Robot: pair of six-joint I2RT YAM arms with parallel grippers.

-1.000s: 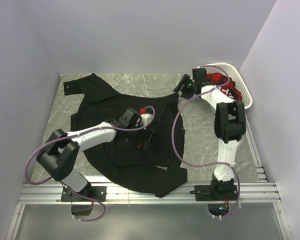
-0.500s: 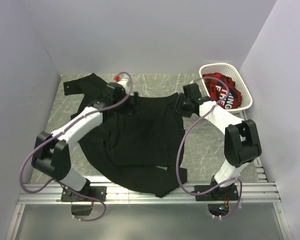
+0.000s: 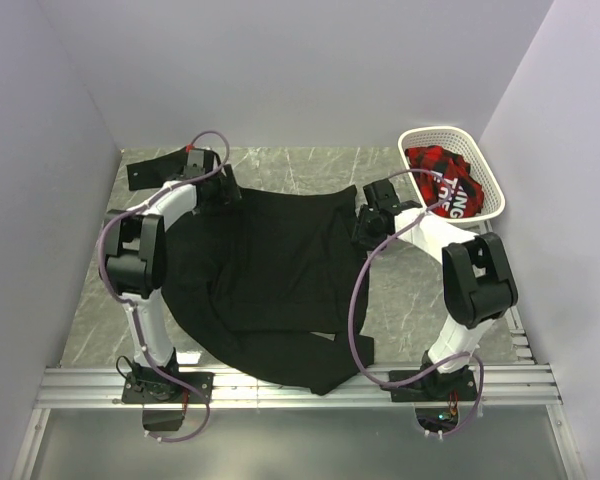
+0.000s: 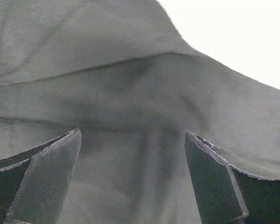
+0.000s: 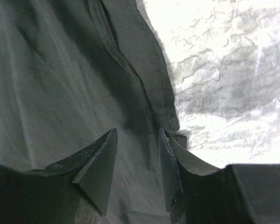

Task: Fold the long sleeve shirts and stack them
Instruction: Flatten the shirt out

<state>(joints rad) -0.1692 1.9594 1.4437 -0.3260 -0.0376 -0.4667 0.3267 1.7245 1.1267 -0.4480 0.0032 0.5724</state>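
A black long sleeve shirt (image 3: 270, 270) is spread across the middle of a grey marbled counter (image 3: 410, 290). Its near edge is draped onto the metal rails (image 3: 520, 385) at the front, and one sleeve (image 3: 158, 172) is stretched toward the far left corner. The left end effector (image 3: 223, 192) is set at the shirt's far left edge, its fingers (image 4: 46, 182) spread wide over creased cloth. The right end effector (image 3: 364, 225) is set at the far right edge. Its fingers (image 5: 100, 163) are held a narrow way apart above the hemmed border, with bare stone just beside it. A band of bare counter is left between the shirt and the right wall. A white basket (image 3: 438, 129) is placed in the far right corner, well apart from the shirt, and red cloth (image 3: 442, 180) is heaped inside. The counter is enclosed by pale lilac walls (image 3: 300, 70).
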